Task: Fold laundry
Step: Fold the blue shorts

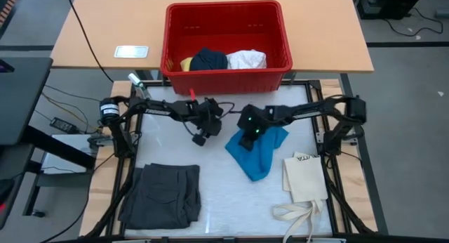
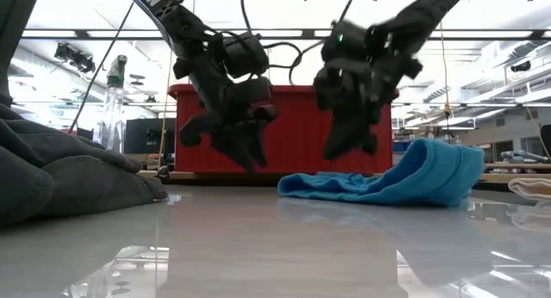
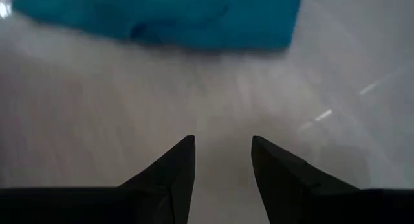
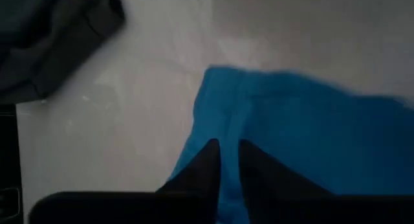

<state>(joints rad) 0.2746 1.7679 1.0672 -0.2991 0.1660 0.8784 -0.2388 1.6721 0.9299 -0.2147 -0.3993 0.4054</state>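
— Handling of the blue cloth (image 1: 258,150), right of centre on the table (image 1: 168,148)?
— Judged light, limp; likely to slide. Best pinched at its near-left corner.
— Grippers?
— Right gripper (image 4: 226,160) hangs over that cloth, fingers narrow, nothing pinched. Left gripper (image 3: 222,166) hovers just left, moderately open, empty.
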